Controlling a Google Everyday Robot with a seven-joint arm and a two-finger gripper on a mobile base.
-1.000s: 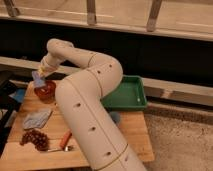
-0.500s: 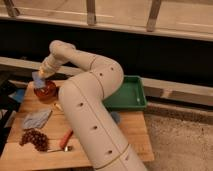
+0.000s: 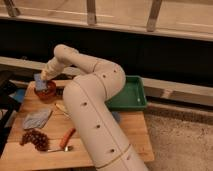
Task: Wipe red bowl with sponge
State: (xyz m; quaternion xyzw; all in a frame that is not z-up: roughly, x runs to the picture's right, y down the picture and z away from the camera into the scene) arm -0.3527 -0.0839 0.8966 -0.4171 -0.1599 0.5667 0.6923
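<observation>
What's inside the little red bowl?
A light-blue rectangular sponge, pinched by the robot's gripper just above the small round red bowl. The bowl's bottom beneath it is hidden.

A green tray point(image 3: 141, 93) sits at the far right corner of my wooden surface point(image 3: 131, 136). Near the left edge lies a crumpled grey-blue cloth point(image 3: 37, 119), with a dark bunch of grapes point(image 3: 35, 138) just in front of it. Beside the grapes lie an orange, carrot-like thing and a metal spoon point(image 3: 66, 138), the spoon nearer the front edge. Speckled floor point(image 3: 182, 137) spreads rightward.
</observation>
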